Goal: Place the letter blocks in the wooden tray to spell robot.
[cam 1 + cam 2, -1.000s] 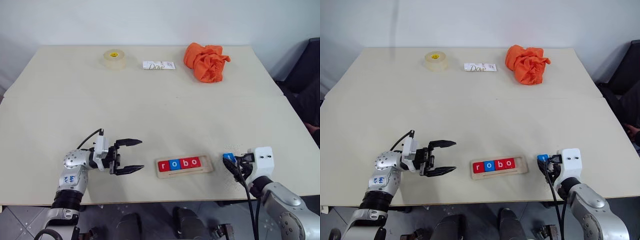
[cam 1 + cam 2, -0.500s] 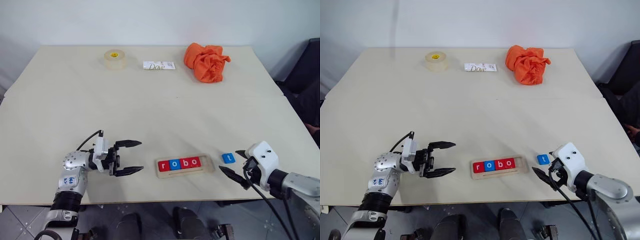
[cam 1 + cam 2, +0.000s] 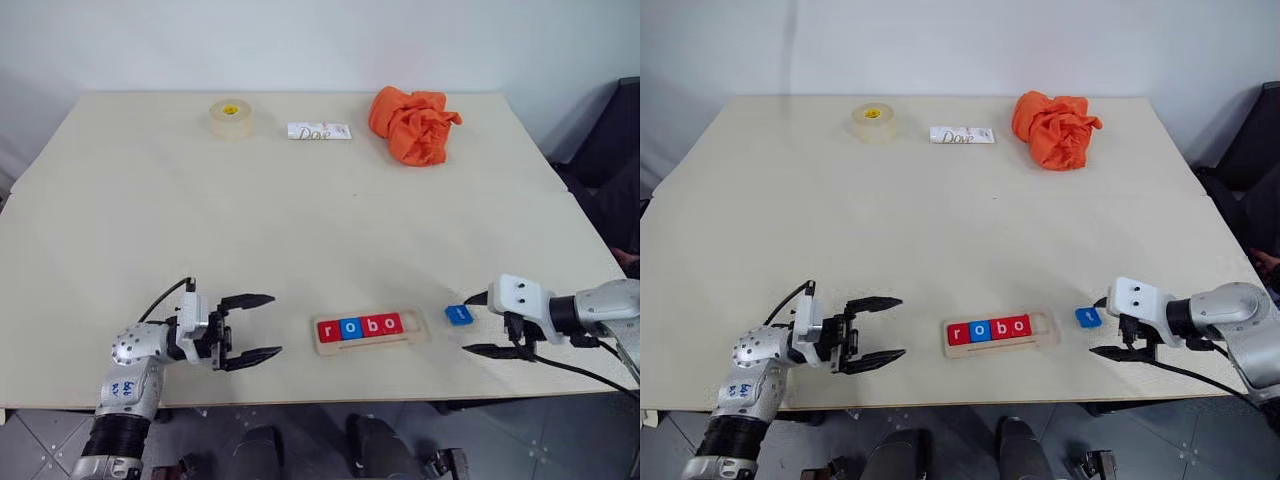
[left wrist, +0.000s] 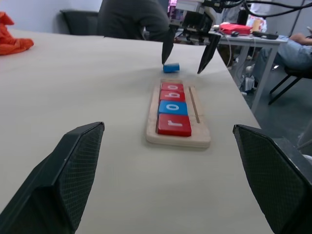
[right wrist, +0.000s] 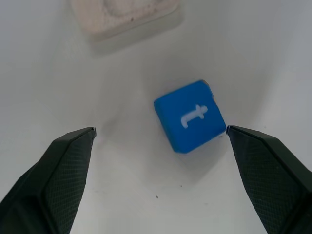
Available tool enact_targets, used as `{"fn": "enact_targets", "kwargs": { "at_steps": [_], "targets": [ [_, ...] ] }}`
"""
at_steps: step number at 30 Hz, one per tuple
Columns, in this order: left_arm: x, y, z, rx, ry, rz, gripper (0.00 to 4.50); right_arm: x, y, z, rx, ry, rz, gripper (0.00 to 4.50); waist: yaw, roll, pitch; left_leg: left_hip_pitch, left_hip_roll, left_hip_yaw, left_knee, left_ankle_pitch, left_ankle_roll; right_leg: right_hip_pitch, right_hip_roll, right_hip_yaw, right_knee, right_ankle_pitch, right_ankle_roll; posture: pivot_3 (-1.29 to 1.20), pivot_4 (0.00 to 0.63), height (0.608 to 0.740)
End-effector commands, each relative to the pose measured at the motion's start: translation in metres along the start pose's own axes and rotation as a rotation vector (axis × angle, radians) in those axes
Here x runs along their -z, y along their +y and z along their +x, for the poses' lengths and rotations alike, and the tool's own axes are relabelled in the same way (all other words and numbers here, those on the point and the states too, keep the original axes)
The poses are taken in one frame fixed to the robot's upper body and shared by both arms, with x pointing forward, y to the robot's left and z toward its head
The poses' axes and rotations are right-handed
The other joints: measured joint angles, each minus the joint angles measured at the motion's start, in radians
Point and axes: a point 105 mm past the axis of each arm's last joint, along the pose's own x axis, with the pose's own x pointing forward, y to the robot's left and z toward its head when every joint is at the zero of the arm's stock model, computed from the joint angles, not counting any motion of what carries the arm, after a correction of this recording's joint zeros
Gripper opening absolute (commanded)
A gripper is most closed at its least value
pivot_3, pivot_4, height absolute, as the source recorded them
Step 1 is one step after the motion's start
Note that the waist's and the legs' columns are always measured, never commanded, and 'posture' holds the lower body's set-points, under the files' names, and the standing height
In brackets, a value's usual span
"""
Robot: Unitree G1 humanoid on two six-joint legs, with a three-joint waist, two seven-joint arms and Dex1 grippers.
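- Tray work is nearly done: wooden tray (image 3: 369,331) at the near edge holds four letter blocks (image 3: 360,326) reading r, o, b, o, its right end free.
- One blue t block (image 3: 459,314) lies just right of it.
- Right gripper (image 3: 487,324), fingers wide apart, flanks it, likely to grasp.
- Left gripper (image 3: 249,327) waits, fingers apart.

Looks like a lab or shared workroom to me.
Beyond my pale table (image 4: 73,97), I see seated people (image 4: 131,19) and a cluttered desk (image 4: 253,39).
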Motion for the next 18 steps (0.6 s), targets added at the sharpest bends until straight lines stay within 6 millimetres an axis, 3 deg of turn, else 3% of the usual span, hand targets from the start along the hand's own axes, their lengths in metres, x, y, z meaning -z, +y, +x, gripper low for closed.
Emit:
{"fn": "enact_targets", "kwargs": {
  "at_steps": [1, 6, 7, 9, 17, 18],
  "targets": [
    [-0.011, -0.002, -0.001, -0.018, -0.024, 0.033, 4.5, 0.002, -0.003, 0.005, -0.034, 0.01, -0.043, 4.49, 0.0, 0.0, 0.0, 0.0, 0.0, 0.0, 0.0, 0.0, 0.0, 0.0, 0.0, 0.0, 0.0, -0.001, -0.001, 0.0, 0.15, 0.74],
    [-0.012, -0.006, -0.004, -0.047, -0.016, 0.032, 4.5, 0.004, -0.011, 0.012, -0.061, 0.013, -0.067, 4.49, -0.006, 0.0, 0.0, 0.002, 0.0, 0.0, 0.001, 0.0, 0.0, 0.001, -0.001, 0.0, 0.002, -0.002, -0.004, 0.0, 0.15, 0.74],
    [-0.013, -0.007, -0.005, -0.052, -0.014, 0.032, 4.5, 0.003, -0.011, 0.014, -0.065, 0.007, -0.069, 4.32, -0.006, 0.0, 0.0, 0.002, 0.0, 0.001, 0.001, 0.0, 0.0, 0.002, -0.001, 0.001, 0.002, -0.003, -0.005, 0.0, 0.15, 0.74],
    [-0.013, -0.009, -0.007, -0.062, -0.009, 0.031, 4.5, 0.001, -0.012, 0.017, -0.072, -0.003, -0.074, 3.9, -0.01, -0.001, -0.001, 0.003, 0.0, 0.0, 0.002, 0.0, 0.0, 0.002, -0.001, 0.001, 0.004, -0.003, -0.005, 0.0, 0.15, 0.74],
    [-0.014, -0.01, -0.009, -0.077, -0.002, 0.034, 4.5, -0.003, -0.017, 0.022, -0.069, -0.022, -0.09, 1.47, -0.029, -0.002, -0.001, 0.006, 0.0, 0.002, 0.003, 0.001, 0.0, 0.004, -0.002, 0.002, 0.005, -0.005, -0.012, 0.0, 0.15, 0.74],
    [-0.014, -0.009, -0.009, -0.077, -0.002, 0.035, 4.5, -0.007, -0.02, 0.021, -0.061, -0.034, -0.091, 1.46, -0.029, -0.002, -0.001, 0.006, 0.0, 0.003, 0.003, 0.001, 0.0, 0.004, -0.002, 0.002, 0.006, -0.005, -0.012, 0.0, 0.15, 0.74]
  ]
}}
